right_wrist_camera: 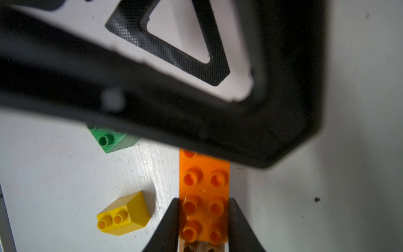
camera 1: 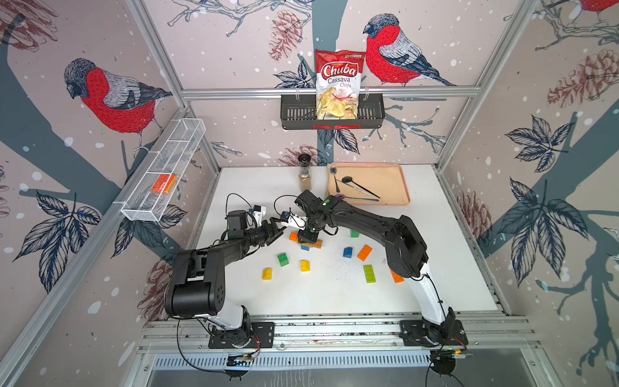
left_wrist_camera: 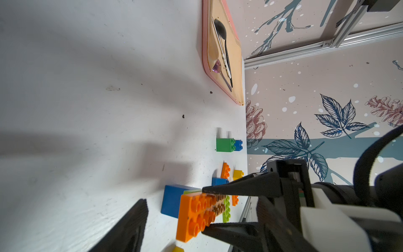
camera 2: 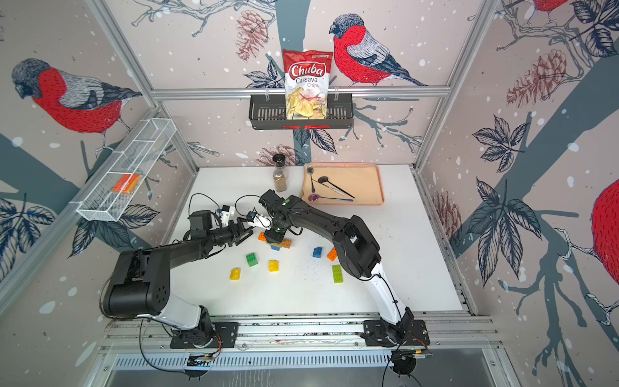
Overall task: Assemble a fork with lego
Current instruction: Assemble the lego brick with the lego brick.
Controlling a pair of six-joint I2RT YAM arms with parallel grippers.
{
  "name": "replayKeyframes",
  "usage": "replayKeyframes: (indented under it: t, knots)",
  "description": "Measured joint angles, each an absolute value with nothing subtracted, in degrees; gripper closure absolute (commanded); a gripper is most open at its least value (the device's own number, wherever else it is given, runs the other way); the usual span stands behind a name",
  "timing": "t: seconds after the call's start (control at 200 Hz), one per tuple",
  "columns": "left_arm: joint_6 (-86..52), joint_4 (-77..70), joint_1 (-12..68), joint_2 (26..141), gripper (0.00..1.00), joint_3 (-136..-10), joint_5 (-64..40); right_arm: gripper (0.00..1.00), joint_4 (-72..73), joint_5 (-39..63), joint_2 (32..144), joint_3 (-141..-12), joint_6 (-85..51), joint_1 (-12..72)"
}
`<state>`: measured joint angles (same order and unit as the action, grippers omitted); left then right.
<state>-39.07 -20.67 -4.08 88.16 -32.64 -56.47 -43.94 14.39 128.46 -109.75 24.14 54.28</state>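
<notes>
Top views are both showing us the white table (camera 1: 462,261), and the build is sitting on it a little left of centre, about midway between the near and far edges. The right gripper (right_wrist_camera: 204,203) is reaching over the build from the right. It is clamping the orange long brick (right_wrist_camera: 204,185) by its two long sides, with its fingers pressed flat against the plastic. The left gripper (camera 1: 278,231) is hovering at the left end of that brick with its jaws spread wide and holding nothing. We are not managing to tell whether one of its fingers is touching the brick.

In the left wrist view the orange long brick is lying studs up across a blue brick (left_wrist_camera: 172,200). Its right end is overlapping a brown brick (left_wrist_camera: 220,208). We are not able to tell how firmly these are pressed together.

We are judging this as the start of the fork, perhaps its handle, with no prongs standing out yet. Most of the work is waiting: we are counting at least ten bricks lying loose. On the near side are a green brick (camera 1: 283,259), a yellow brick (camera 1: 304,265) and a second yellow brick (camera 1: 267,273). Further right are a loose blue brick (camera 1: 347,252), a loose orange brick (camera 1: 364,252) and a lime green brick (camera 1: 369,273), among others.
</notes>
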Motion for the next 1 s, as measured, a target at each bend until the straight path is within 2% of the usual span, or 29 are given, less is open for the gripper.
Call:
replayKeyframes:
  t: [0.495, 1.001]
  knots:
    - [-38.5, -19.6, -4.3, 87.7, 0.22, -32.7, -55.4, 0.68, -35.3, 15.2, 125.0, -100.5, 24.1, 54.2]
    - [-35.9, -16.0, -4.7, 86.9, 0.22, -33.6, -53.9, 0.68, -36.4, 15.3, 125.2, -101.4, 26.0, 54.2]
